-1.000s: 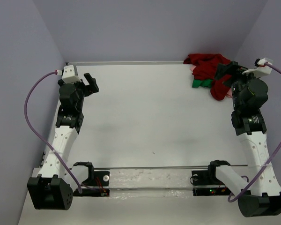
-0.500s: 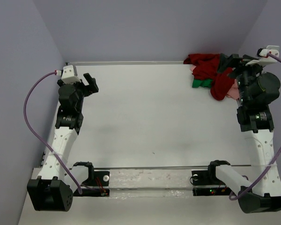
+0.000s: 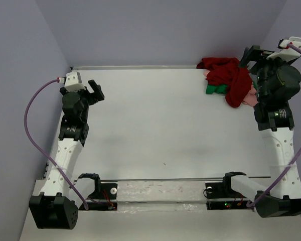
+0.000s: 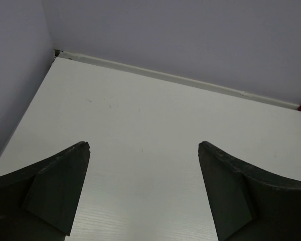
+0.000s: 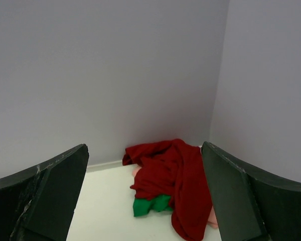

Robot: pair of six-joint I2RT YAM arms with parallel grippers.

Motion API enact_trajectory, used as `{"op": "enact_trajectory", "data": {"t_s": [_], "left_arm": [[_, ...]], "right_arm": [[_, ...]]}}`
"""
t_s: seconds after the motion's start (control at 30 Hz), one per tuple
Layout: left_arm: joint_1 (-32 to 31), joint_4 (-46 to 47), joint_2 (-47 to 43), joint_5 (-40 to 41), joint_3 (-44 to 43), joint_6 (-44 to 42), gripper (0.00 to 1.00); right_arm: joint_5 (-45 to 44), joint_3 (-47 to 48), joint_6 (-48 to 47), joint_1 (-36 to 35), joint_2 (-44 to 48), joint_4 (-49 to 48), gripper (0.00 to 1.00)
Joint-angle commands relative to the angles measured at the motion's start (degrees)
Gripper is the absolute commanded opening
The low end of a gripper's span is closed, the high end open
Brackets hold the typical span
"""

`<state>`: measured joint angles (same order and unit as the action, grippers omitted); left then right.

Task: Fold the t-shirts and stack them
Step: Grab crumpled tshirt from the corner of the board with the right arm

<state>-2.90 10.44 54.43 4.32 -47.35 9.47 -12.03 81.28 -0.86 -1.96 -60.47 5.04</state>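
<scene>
- The right gripper [image 3: 254, 54] hangs open and empty above the bench [image 3: 155, 125]. The left gripper [image 3: 95, 90] is also open, well apart from any cloth.
- The shirts lie heaped ahead of and below the right gripper: the dark red shirt [image 5: 175, 170] on top, with the green shirt [image 5: 149, 205] and pink shirt [image 5: 212, 217] peeking out beneath.
- They look soft, light and limp, likely to sag and drag their neighbours. A raised fold of the red shirt seems the best place to pinch.

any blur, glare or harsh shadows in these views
Top view: soft even light, no glare, shirts sharp. Left wrist: table crisp and bright, left pincer dark against it. Right wrist: dimmer and greyer, shirts clear too, no blur.
</scene>
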Motion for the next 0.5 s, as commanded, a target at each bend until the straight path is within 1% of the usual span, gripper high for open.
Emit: {"op": "enact_trajectory", "data": {"t_s": [0.0,0.07,0.2,0.3,0.4,0.47], "left_arm": [[0.1,2.4,-2.0,-0.7,0.4,-1.1,0.99],[0.1,2.4,-2.2,0.1,0.2,-1.3,0.99],[0.1,2.1,-2.4,-0.9,-1.1,-1.6,0.99],[0.1,3.0,-2.6,-1.2,-1.2,-1.2,0.99],[0.1,4.0,-2.1,-1.1,-1.1,-1.8,0.99],[0.1,4.2,-0.7,-1.8,-1.4,-2.6,0.99]], "right_arm": [[-4.1,-1.4,2.8,-0.1,0.7,0.9,1.0],[-4.1,-1.8,4.7,-0.1,0.6,1.7,1.0],[-2.6,-3.1,7.8,-0.1,-0.4,2.2,1.0],[0.9,0.8,3.5,-0.1,-3.9,6.5,1.0],[4.7,6.0,-4.6,-0.1,-6.7,10.3,1.0],[6.1,7.7,-6.2,-0.1,-7.2,10.0,1.0]]}}
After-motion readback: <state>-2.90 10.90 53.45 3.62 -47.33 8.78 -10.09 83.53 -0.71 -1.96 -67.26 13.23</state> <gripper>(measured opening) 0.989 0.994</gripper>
